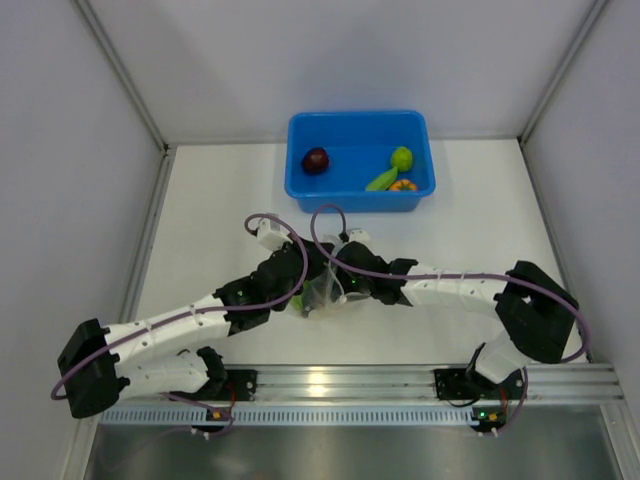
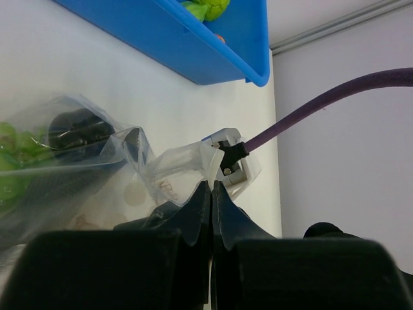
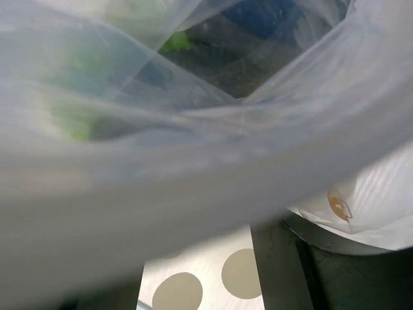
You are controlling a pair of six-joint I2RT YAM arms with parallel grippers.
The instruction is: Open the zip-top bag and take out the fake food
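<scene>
The clear zip-top bag (image 1: 323, 292) hangs between my two grippers at the table's middle. My left gripper (image 2: 211, 184) is shut on the bag's white top edge (image 2: 205, 165). Green grapes (image 2: 13, 161) show through the film at the far left of the left wrist view. In the right wrist view the bag's film (image 3: 193, 161) fills most of the picture, with blurred green fake food (image 3: 77, 116) behind it. My right gripper (image 3: 193, 278) sits low by the bag's lower part, its fingers (image 3: 277, 271) apart and only printed film between them.
The blue bin (image 1: 360, 118) stands at the back and holds a dark maroon ball (image 1: 316, 160), a lime ball (image 1: 401, 157), a green pod (image 1: 381, 181) and a small orange piece (image 1: 404, 185). Grey walls close the table's sides.
</scene>
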